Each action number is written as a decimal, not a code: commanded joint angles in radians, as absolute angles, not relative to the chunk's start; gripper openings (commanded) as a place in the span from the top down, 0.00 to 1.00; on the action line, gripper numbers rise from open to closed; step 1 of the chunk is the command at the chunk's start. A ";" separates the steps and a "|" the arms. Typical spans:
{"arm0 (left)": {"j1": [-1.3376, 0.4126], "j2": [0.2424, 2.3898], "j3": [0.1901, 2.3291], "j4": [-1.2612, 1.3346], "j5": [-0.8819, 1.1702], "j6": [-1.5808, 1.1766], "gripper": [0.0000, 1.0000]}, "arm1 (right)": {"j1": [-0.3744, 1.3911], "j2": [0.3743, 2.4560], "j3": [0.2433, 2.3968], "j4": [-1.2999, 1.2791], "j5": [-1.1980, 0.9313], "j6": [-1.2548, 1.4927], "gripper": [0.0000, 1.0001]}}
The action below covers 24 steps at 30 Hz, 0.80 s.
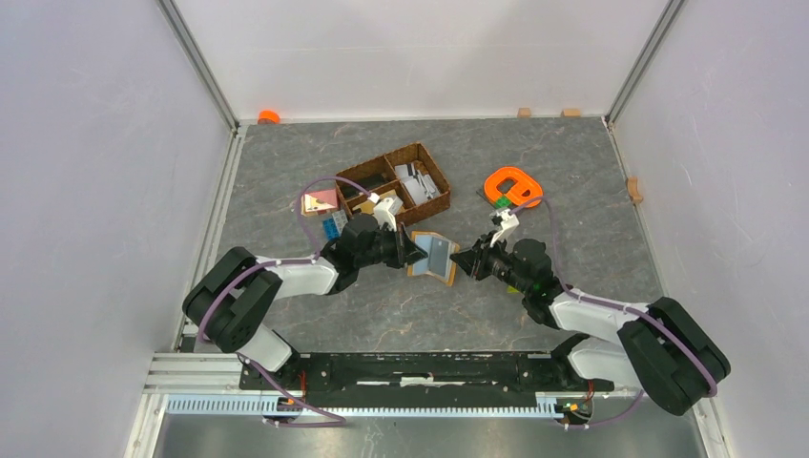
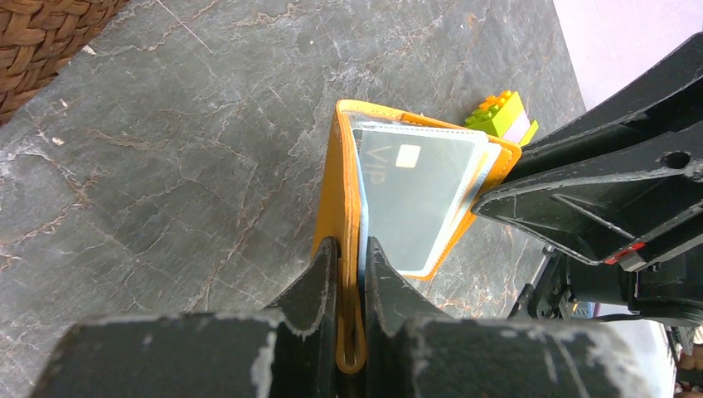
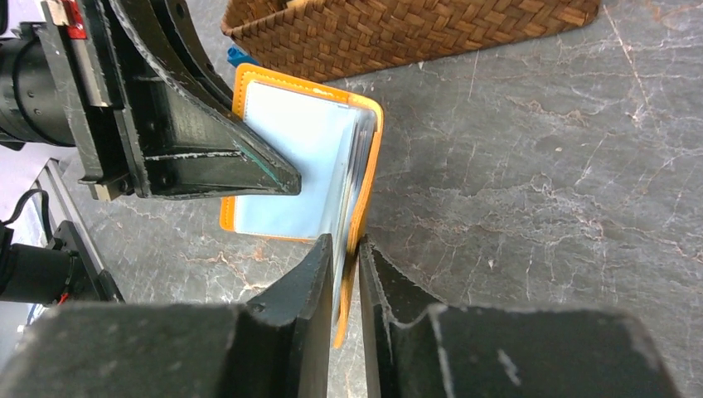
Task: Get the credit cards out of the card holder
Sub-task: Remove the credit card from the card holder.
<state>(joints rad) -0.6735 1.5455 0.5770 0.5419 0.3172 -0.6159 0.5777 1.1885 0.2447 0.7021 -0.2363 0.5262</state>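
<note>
While both arms hold it over the counter (image 1: 591, 181), the card holder (image 1: 434, 256) stands open between them. The left gripper (image 2: 349, 259) is clenched on one cover edge and the right gripper (image 3: 346, 253) on the opposite edge (so no free gripper). I'd release the right, then pinch the VIP card (image 2: 410, 195) just ahead of the left gripper, pulling along its sleeve.

top: overhead, far | wrists: close, opposed | shared: card holder (image 2: 410, 199)

card holder (image 1: 434, 256) between left gripper (image 1: 412, 251) and right gripper (image 1: 460, 264), basket (image 1: 382, 159) behind it
</note>
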 commanded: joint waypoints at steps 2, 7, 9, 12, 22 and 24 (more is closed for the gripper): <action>-0.669 1.545 0.615 0.581 0.344 -0.631 0.98 | 0.577 1.213 0.271 0.730 -0.262 0.516 0.78; -0.669 1.556 0.619 0.588 0.359 -0.637 0.98 | 0.577 1.231 0.278 0.721 -0.261 0.512 0.78; -0.669 1.558 0.619 0.588 0.360 -0.637 0.98 | 0.577 1.236 0.280 0.721 -0.261 0.512 0.85; -0.669 1.558 0.619 0.589 0.359 -0.637 0.98 | 0.577 1.239 0.278 0.726 -0.266 0.511 0.94; -0.669 1.562 0.620 0.606 0.385 -0.641 0.98 | 0.580 1.246 0.270 0.788 -0.315 0.520 1.00; -0.671 1.562 0.614 0.631 0.403 -0.649 0.98 | 0.580 1.256 0.274 0.790 -0.323 0.521 1.00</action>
<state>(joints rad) -0.6731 1.5581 0.5797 0.5411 0.3450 -0.6163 0.5777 1.2415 0.2447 0.7242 -0.2840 0.5259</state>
